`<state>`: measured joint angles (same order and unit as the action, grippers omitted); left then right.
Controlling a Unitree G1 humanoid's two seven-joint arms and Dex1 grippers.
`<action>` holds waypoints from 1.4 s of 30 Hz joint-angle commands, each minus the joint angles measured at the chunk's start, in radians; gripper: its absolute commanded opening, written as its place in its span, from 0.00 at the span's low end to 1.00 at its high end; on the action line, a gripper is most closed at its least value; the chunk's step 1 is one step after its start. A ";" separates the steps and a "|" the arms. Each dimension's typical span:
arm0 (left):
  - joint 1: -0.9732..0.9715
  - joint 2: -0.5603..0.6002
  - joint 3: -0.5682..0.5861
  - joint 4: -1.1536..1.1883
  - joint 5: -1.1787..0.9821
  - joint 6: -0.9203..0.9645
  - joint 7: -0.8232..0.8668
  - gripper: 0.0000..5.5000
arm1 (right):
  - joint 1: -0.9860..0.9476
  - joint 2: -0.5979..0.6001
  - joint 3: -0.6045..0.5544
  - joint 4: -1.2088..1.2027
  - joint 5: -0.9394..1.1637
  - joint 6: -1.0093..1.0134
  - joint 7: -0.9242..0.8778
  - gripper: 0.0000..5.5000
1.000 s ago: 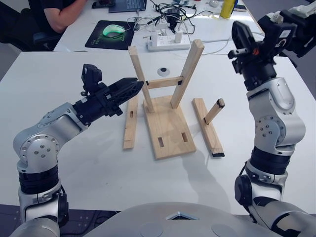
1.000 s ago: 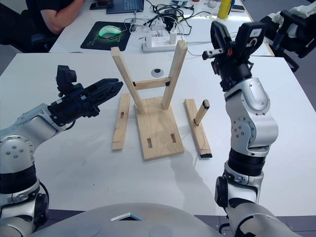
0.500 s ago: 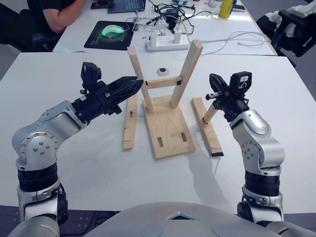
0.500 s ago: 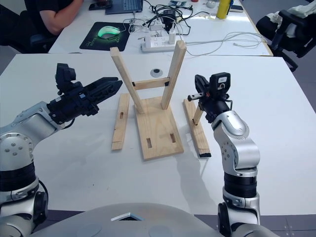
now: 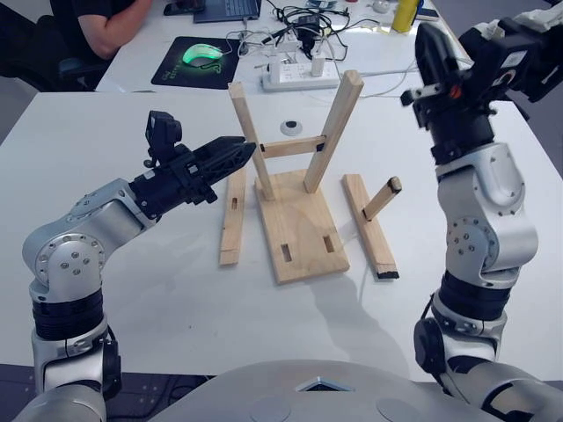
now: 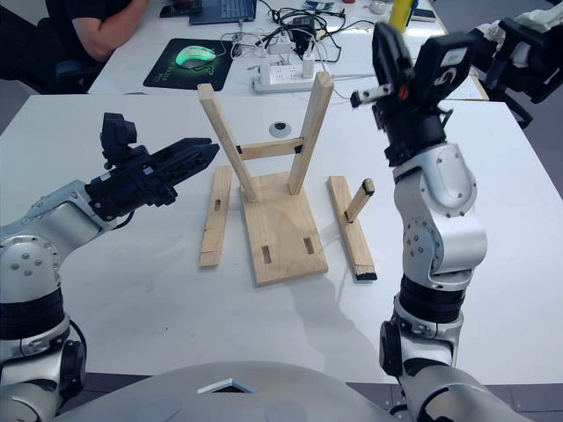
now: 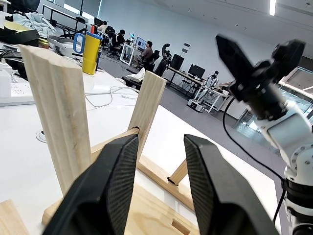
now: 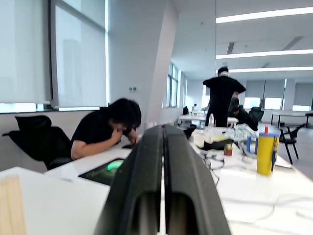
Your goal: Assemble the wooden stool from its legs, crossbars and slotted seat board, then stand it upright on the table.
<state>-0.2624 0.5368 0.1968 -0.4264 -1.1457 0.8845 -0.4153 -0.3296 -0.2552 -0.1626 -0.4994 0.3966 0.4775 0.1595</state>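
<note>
Your left gripper (image 5: pixel 242 149) hovers well above the tabletop (image 5: pixel 176 299), fingers parted a little around nothing, tips just beside the nearer of the two upright legs (image 5: pixel 248 132). Your right gripper (image 8: pixel 163 132) is raised high above the far right side, fingers pressed flat together and empty.

By the look of it you are about halfway through. One leg pair is seated, the other is not yet joined, and neither gripper has a part in hand.

The seat board (image 5: pixel 295 220) lies flat mid-table, a pale, smooth rectangle of light wood with visible grain. Its two near slots are bare. The upright legs are square-edged bars of the same wood, leaning slightly apart and tied by a crossbar (image 5: pixel 293 147).

A loose leg (image 5: pixel 232 215) lies flat along the board's left edge, just beside it, slot facing up. A second loose leg (image 5: pixel 369 233) lies on the right, with a short crossbar (image 5: pixel 382 198) plugged in and tilted upward.

Your next move is probably to bring the left loose leg's slot onto that tilted bar. Square slots forgive little, so line the parts up squarely before pressing.
</note>
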 commanded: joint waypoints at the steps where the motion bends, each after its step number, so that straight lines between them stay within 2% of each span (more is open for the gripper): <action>1: -0.017 0.016 -0.003 0.003 0.000 0.016 -0.010 0.31 | 0.050 0.004 0.001 -0.024 -0.013 -0.014 -0.004 0.00; 31: -0.012 0.024 0.010 -0.004 -0.019 0.046 -0.011 0.31 | 0.049 -0.005 -0.018 -0.033 -0.023 -0.010 -0.015 0.00; 42: -0.035 0.032 0.000 0.017 -0.020 0.065 -0.030 0.31 | 0.118 0.021 0.013 -0.047 -0.031 -0.021 -0.018 0.00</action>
<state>-0.2714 0.5559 0.1997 -0.4187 -1.1599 0.9346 -0.4357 -0.2347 -0.2463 -0.1575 -0.5372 0.3677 0.4582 0.1434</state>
